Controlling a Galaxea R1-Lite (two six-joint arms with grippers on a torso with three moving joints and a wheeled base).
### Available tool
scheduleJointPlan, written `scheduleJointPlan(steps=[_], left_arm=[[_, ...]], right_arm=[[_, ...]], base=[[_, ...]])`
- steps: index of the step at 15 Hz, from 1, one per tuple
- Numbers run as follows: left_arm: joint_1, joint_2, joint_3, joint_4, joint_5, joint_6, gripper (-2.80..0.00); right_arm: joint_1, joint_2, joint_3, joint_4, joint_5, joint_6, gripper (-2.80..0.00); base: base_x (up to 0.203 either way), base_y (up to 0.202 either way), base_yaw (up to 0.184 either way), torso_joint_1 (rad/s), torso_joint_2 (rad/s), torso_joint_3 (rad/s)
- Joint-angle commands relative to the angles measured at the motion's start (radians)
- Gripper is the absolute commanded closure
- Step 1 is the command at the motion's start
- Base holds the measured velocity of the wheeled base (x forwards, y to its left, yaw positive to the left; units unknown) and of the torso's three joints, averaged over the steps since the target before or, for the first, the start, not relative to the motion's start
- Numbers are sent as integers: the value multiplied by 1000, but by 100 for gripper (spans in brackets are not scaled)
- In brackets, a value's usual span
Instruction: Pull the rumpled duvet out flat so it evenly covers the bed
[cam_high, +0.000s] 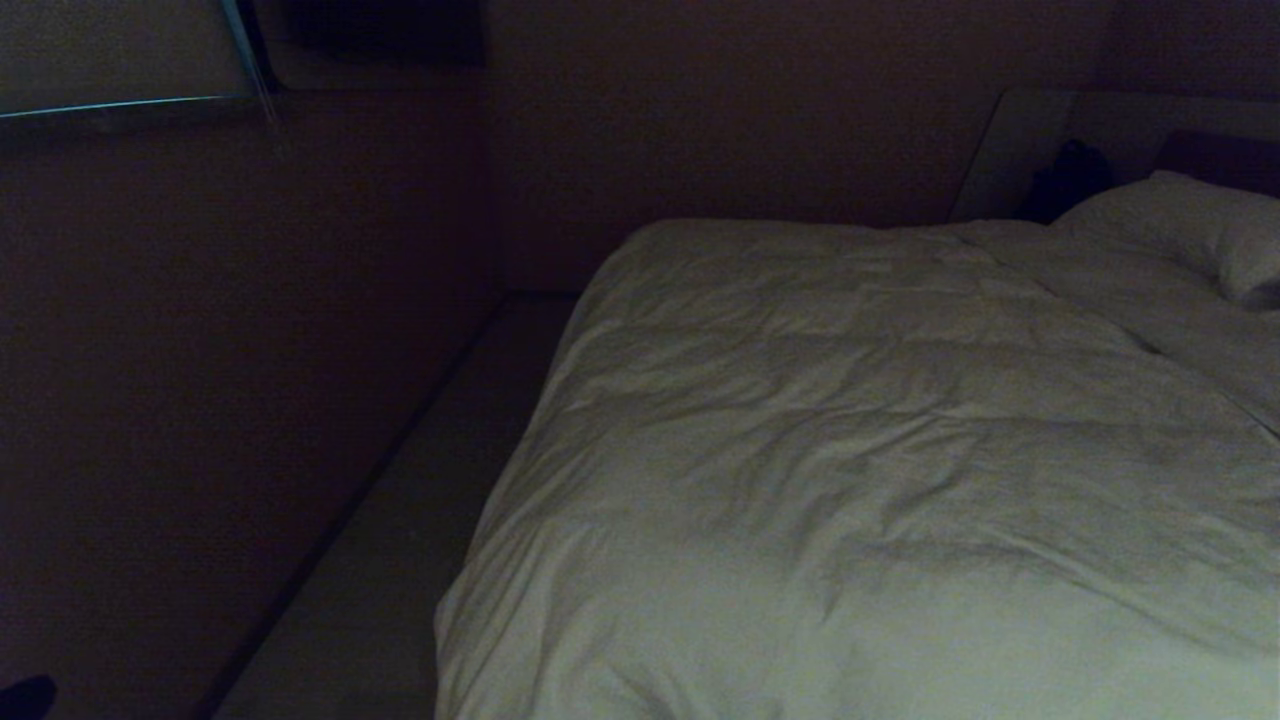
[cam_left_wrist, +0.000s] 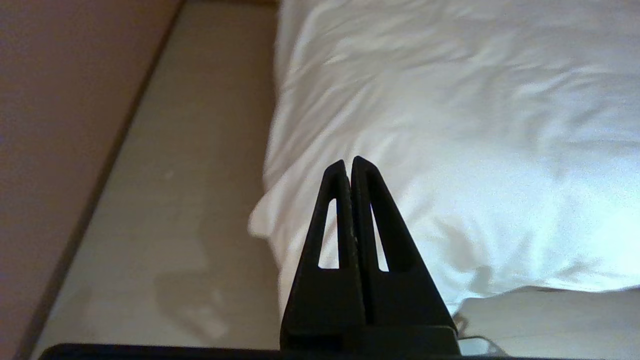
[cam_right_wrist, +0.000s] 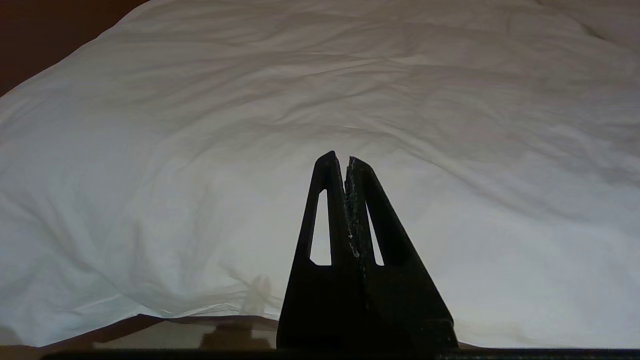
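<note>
Left wrist view: closed fingers (cam_left_wrist: 348, 165) hover above duvet (cam_left_wrist: 450, 125) corner, empty.

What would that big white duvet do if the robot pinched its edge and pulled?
The duvet would probably flop and drag, not slide as one sheet: it is creased all over. It looks puffy, so likely light for its bulk. Its corner already droops over the bed's edge, so a pulled edge would likely sag too.

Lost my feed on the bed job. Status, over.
Left hand shut, empty, by the bed corner. Right hand shut, empty. White puffy creased duvet spread over bed, wrinkled. Nothing in the way.
</note>
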Motion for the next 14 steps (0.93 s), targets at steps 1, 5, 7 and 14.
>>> scheduleJointPlan(steps=[1,5,7,14], left_arm=[[0,-80,16,0,-41,0,0],[3,-135,71,-12,-78,30,0],[6,-140,85,-18,-83,35,0],[46,-238,156,-74,-234,79,0]], right_arm=[[0,0,0,0,1,0,0],[0,0,0,0,1,0,0],[0,0,0,0,1,0,0],[0,1,0,0,1,0,0]], base=[[0,0,0,0,0,0],[0,0,0,0,0,0],[0,0,0,0,0,0],[0,0,0,0,0,0]])
